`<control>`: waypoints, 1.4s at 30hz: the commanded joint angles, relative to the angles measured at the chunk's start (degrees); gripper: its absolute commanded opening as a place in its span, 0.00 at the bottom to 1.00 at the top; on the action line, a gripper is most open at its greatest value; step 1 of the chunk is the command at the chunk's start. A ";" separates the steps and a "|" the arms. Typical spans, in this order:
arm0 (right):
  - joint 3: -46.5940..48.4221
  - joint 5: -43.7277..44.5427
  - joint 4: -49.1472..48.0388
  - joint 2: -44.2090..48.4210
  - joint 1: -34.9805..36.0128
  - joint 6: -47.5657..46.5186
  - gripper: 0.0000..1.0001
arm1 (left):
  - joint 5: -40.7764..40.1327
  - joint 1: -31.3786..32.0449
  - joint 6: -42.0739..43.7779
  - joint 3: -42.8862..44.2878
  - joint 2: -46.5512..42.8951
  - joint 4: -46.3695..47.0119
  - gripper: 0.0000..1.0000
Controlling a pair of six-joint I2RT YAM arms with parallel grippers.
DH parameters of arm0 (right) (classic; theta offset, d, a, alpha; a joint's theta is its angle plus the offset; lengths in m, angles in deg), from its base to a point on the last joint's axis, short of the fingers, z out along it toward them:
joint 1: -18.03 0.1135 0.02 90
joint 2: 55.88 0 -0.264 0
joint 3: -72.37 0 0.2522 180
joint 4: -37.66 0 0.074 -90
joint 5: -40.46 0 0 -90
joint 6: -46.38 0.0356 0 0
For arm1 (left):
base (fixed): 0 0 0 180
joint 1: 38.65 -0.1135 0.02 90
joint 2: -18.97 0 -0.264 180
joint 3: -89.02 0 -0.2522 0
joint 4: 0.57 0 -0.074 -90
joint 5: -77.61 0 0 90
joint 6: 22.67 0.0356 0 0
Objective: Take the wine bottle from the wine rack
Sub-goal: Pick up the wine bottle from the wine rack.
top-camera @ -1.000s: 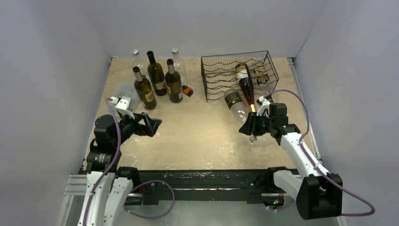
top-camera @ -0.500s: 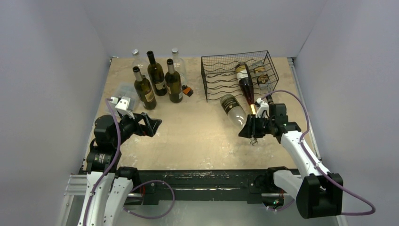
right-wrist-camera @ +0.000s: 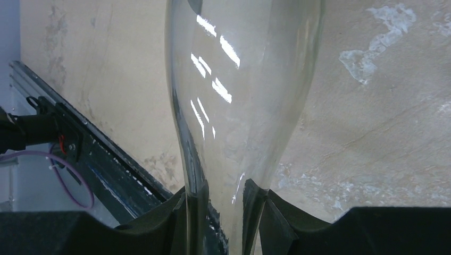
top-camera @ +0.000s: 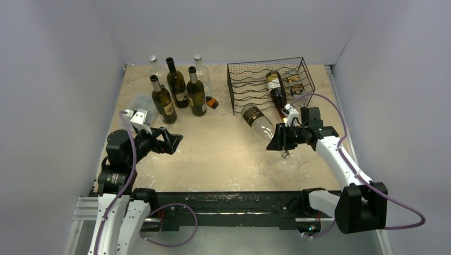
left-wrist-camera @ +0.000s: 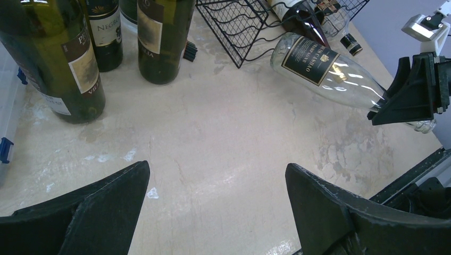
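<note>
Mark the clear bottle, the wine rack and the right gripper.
clear bottle (top-camera: 257,121): top external view, on its glass body.
wine rack (top-camera: 247,87): top external view, on its wavy front wires.
right gripper (top-camera: 278,141): top external view, between its fingertips, at the bottle's neck.

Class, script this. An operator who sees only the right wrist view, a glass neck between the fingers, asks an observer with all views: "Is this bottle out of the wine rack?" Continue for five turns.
Observer: Yes. From above, the clear bottle, its neck in the right gripper, lies in front of the wine rack, not in it.
Operator: Is the rack empty?
Observer: No, a dark bottle lies in it.
Operator: And the left arm?
Observer: The left gripper is open above the table, short of the standing bottles.
</note>
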 commanded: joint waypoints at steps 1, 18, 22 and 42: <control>6.13 -8.46 -5.55 2.13 0.48 -3.36 0.00 | 0.65 -0.49 1.05 -0.04 -0.37 1.32 1.00; 11.67 -13.78 3.93 2.42 0.79 -6.80 0.00 | 0.75 -0.43 1.04 -0.14 -0.24 1.47 1.00; 11.87 -14.24 4.24 2.16 2.49 -7.21 0.00 | 0.77 -0.49 1.05 -0.19 -0.20 1.40 1.00; 25.79 6.14 18.36 -4.68 14.06 -31.56 0.00 | 0.85 -0.50 1.20 -0.18 0.33 1.53 1.00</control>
